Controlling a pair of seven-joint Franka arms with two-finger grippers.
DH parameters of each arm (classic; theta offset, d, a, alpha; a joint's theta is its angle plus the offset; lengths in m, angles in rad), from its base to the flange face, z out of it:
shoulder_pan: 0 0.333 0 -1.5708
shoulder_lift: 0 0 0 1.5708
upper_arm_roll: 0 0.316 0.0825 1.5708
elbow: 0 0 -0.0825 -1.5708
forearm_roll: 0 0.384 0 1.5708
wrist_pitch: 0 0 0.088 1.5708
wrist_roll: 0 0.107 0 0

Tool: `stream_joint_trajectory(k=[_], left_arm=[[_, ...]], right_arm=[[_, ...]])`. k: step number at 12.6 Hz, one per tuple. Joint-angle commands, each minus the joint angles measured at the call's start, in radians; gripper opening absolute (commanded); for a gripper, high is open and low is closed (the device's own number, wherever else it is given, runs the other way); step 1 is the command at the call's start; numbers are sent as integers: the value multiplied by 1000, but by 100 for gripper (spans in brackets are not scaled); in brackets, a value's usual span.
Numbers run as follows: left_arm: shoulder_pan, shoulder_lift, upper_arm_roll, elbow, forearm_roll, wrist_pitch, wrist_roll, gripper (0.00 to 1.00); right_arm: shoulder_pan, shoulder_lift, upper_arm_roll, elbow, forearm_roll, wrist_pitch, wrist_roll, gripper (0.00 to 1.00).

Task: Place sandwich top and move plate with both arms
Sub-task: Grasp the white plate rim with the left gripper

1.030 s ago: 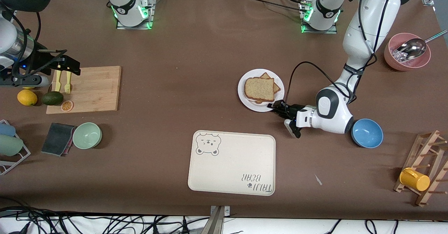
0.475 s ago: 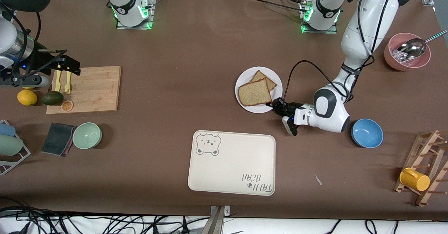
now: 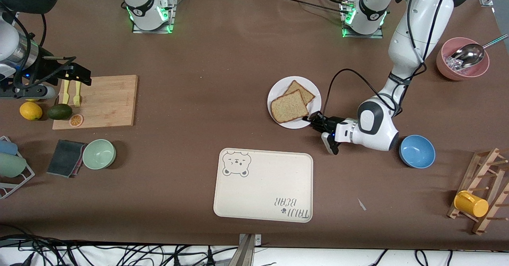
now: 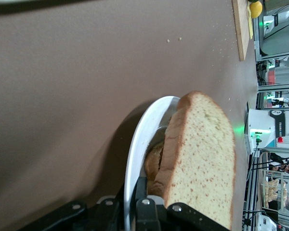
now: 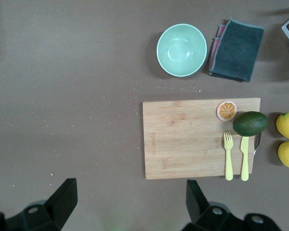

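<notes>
Near the table's middle, toward the left arm's end, the plate (image 3: 294, 101) is pinched at its rim by the left gripper (image 3: 311, 120), jaws closed thin on the edge, presumably for the carry. The sandwich top (image 3: 289, 106) is set askew on the lower slice (image 3: 303, 92). The right gripper (image 5: 130, 197) is held wide open and empty over the cutting board (image 3: 98, 101), waiting.

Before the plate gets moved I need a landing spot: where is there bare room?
The cream tray is bare, and so is the brown table between the cutting board and the plate. It is crowded where the left end effector pinches the plate rim, with the blue bowl beside that arm.
</notes>
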Motion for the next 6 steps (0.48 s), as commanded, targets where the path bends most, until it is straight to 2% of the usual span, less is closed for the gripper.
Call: stream_joint_trajectory(k=[1, 6], left_arm=[[46, -22, 0, 54, -34, -93, 20, 0], [37, -2, 5, 141, -209, -91, -27, 0]], right_arm=[[-10, 8, 8, 22, 11, -12, 6, 100], [-12, 8, 0, 22, 11, -13, 6, 100]])
